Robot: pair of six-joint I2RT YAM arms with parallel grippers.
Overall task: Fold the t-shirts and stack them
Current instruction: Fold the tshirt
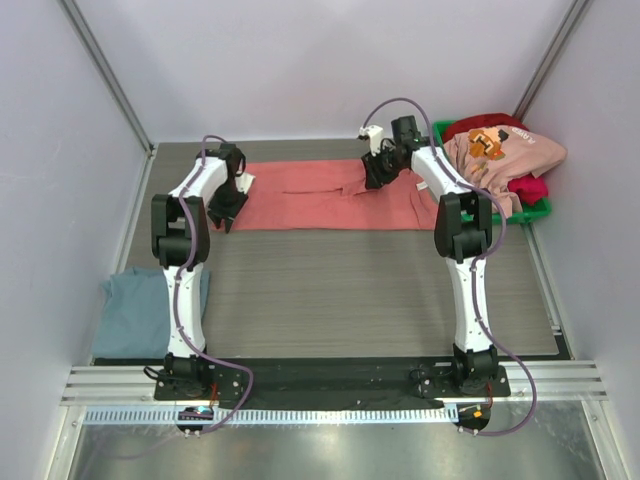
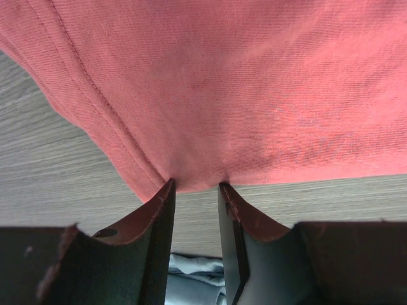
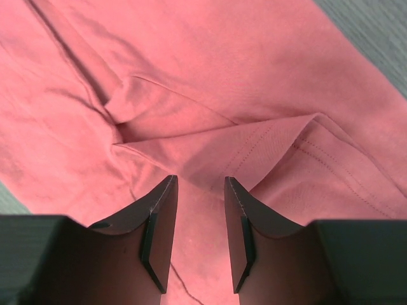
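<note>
White-shelled arms [image 1: 186,300] with black joints — lilac cables [image 1: 400,101] looping along each — and dark, red-edged fingers [image 2: 152,216].

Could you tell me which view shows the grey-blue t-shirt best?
Top external: the grey-blue t-shirt lies mostly visible at the table's near left corner. Left wrist catches only a sliver at its bottom edge; right wrist shows none.

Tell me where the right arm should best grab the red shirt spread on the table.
Take the folded-over hem flap of the salmon-red shirt, right ahead of the right jaws. It is a doubled, raised edge on flat cloth, so probably come down from above, straddling its near edge.
</note>
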